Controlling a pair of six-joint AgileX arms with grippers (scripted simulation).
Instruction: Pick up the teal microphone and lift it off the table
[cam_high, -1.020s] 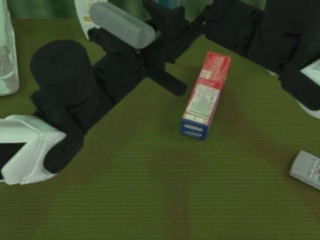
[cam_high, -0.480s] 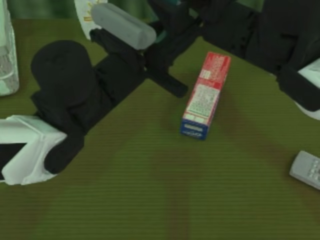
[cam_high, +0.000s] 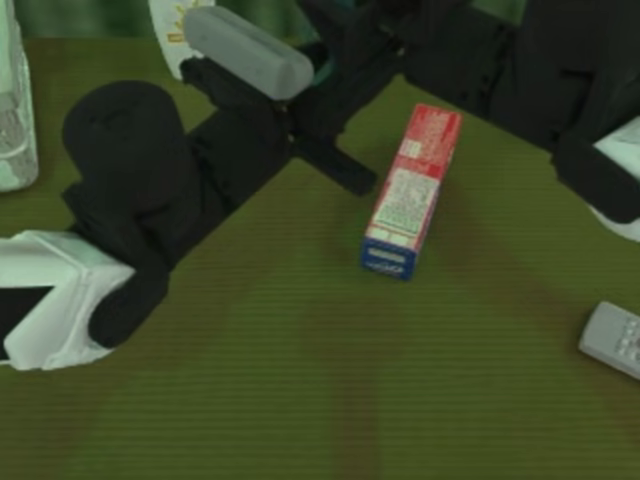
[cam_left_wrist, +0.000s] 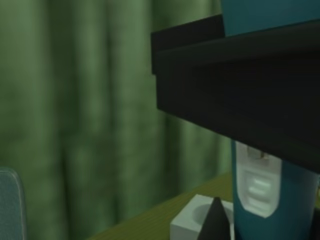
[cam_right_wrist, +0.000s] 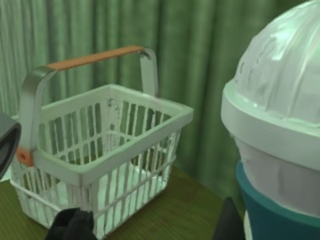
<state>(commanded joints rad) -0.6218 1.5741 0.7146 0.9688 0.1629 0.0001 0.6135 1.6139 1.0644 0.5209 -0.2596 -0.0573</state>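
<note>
The teal microphone (cam_left_wrist: 260, 200) stands upright at the far middle of the table (cam_high: 300, 380). Its white switch patch faces the left wrist camera. In the top view the arms hide it except for a teal sliver (cam_high: 322, 68). My left gripper (cam_left_wrist: 265, 225) is shut on its handle, one dark fingertip (cam_left_wrist: 215, 222) beside the teal. A black bar (cam_left_wrist: 240, 95) crosses the handle higher up. In the right wrist view its white head (cam_right_wrist: 280, 100) fills one side. My right gripper (cam_right_wrist: 150, 225) is open, the microphone outside one finger (cam_right_wrist: 227, 220).
A red box (cam_high: 410, 190) lies just in front of both grippers. A grey remote (cam_high: 612, 340) sits near the right edge. A white basket (cam_right_wrist: 100, 150) with an orange handle and a white block (cam_left_wrist: 197, 220) stand near the far edge, with a green curtain behind.
The right arm has shifted very slightly toward the far edge. A teal sliver of the microphone now shows beside the left wrist's grey camera in the top view.
</note>
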